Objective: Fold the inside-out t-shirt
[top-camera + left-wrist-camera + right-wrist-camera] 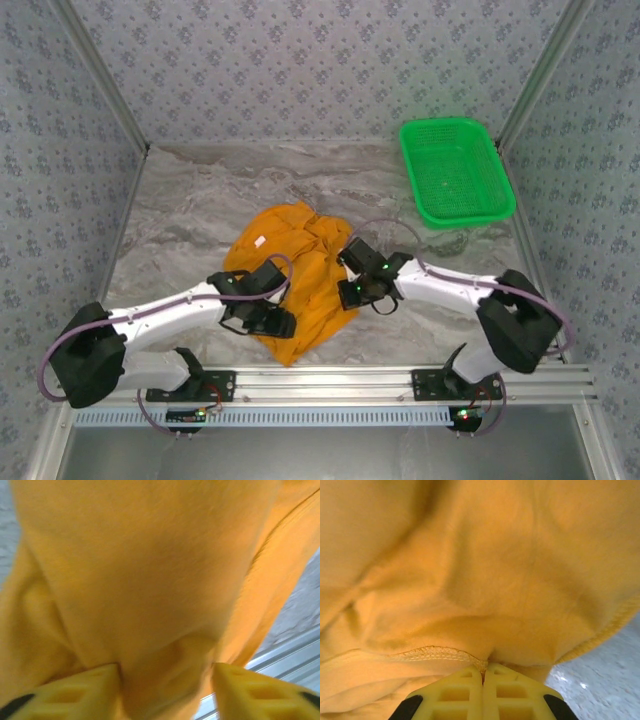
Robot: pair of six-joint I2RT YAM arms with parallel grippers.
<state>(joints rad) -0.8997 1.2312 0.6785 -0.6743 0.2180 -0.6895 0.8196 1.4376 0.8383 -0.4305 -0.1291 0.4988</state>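
The orange shirt [300,250] lay crumpled in a heap on the table [180,230], about midway between the left and right edges and nearer the near edge than the far one. A small white tag [258,241] showed on its far left part. A green basket [482,213] sat well apart from it, by the far right corner.

The left gripper [280,322] was down on the shirt's near left side. In the left wrist view its yellow fingers [85,690] stood apart with a bulge of orange cloth filling the gap between them [165,692]. I could not tell whether that cloth was truly pinched or only lay between them.

The right gripper [347,294] rested against the shirt's right side. In the right wrist view it was clenched [483,676], the two fingers pressed flat together, and a stitched hem ran straight into their tips, so it was grasping the shirt by that edge. Bare table showed at the lower right of that view.
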